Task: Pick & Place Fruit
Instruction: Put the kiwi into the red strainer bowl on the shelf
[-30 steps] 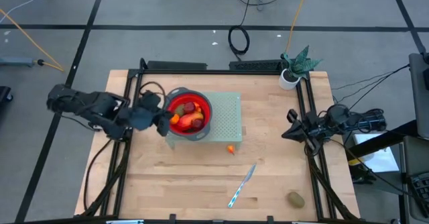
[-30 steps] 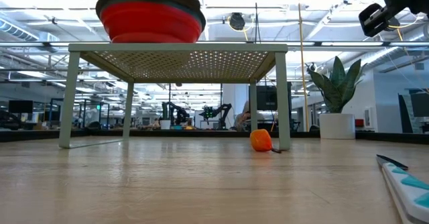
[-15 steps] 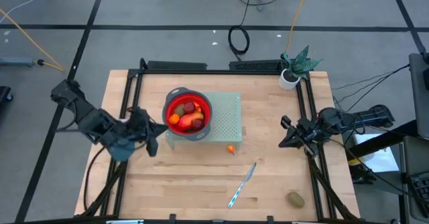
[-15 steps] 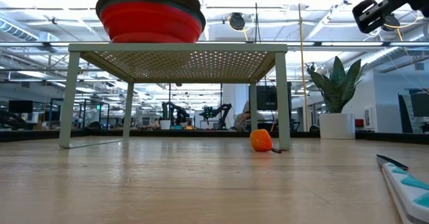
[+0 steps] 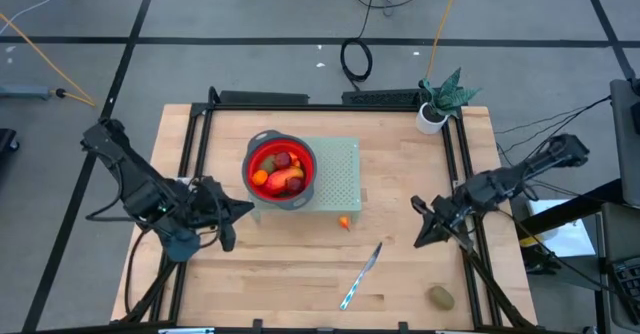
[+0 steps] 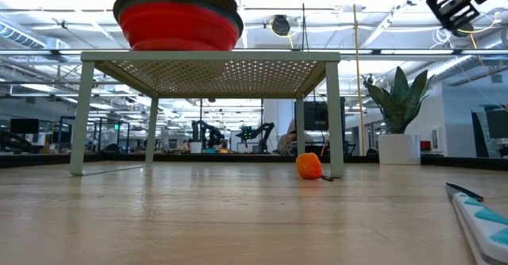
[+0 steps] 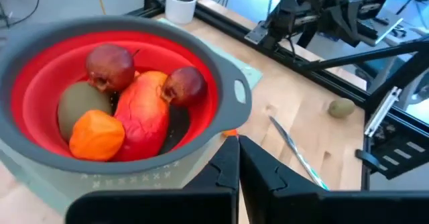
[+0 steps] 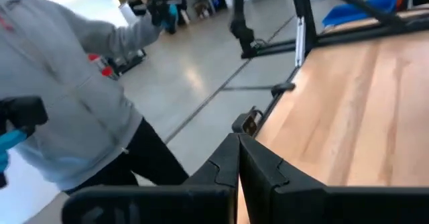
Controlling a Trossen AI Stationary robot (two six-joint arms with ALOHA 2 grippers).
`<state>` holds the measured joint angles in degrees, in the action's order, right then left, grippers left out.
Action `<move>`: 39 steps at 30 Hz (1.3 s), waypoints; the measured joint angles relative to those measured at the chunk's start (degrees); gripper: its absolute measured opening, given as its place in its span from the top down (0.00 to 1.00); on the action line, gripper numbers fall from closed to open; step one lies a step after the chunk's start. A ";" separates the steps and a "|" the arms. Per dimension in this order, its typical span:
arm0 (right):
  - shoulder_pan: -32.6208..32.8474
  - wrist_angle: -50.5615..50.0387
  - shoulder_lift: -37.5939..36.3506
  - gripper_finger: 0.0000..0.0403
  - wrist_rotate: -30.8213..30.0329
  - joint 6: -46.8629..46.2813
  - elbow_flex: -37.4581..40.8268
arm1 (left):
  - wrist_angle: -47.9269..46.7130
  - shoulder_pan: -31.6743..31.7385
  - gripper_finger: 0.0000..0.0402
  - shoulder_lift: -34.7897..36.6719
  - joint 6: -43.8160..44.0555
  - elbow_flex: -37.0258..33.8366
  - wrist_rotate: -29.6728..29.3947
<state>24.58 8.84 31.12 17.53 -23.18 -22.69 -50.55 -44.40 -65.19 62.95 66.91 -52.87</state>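
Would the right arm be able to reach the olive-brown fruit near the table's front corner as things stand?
Probably yes: the olive-brown fruit lies alone on bare wood, the right gripper hangs nearby with nothing between them, and the knife lies off to one side.

We've got a red bowl (image 5: pixel 282 167) with a grey rim, a pale green perforated stand (image 5: pixel 340 174), and orange, dark red fruit (image 7: pixel 134 96).

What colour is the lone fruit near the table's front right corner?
Olive-brown. The fruit shows best in the high view, lying to the right of the knife.

Bright, even overhead light
Soft shadows under the stand (image 5: pixel 338 179); the person (image 8: pixel 74 103) blurs in the right wrist view.
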 joint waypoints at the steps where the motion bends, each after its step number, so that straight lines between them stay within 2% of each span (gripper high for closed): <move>1: 1.07 -0.55 1.23 1.00 -0.94 0.00 -0.95 | 0.68 -0.02 1.00 0.33 -0.84 -0.26 -0.07; 7: 6.87 -4.18 9.28 1.00 -4.01 0.01 -7.51 | 1.16 0.00 1.00 2.76 -6.12 -0.59 -0.07; 15: 13.06 -16.92 19.49 1.00 -11.57 -3.26 -17.90 | 1.05 0.28 0.99 8.95 -16.31 -0.59 2.31; 22: 16.32 -25.52 27.17 1.00 -11.78 -11.08 -24.85 | 1.03 1.47 1.00 12.13 -23.68 -0.59 7.73; 28: 18.94 -29.29 31.32 1.00 -11.76 -19.44 -27.57 | 1.07 2.62 1.00 13.63 -29.39 -0.59 11.32; 39: 22.19 -32.19 33.78 1.00 -11.58 -35.51 -27.63 | 1.14 5.75 1.00 16.17 -36.79 -0.59 17.21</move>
<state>46.77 -23.36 64.90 5.96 -58.69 -50.33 -49.41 -38.65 -49.02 26.16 66.32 -35.66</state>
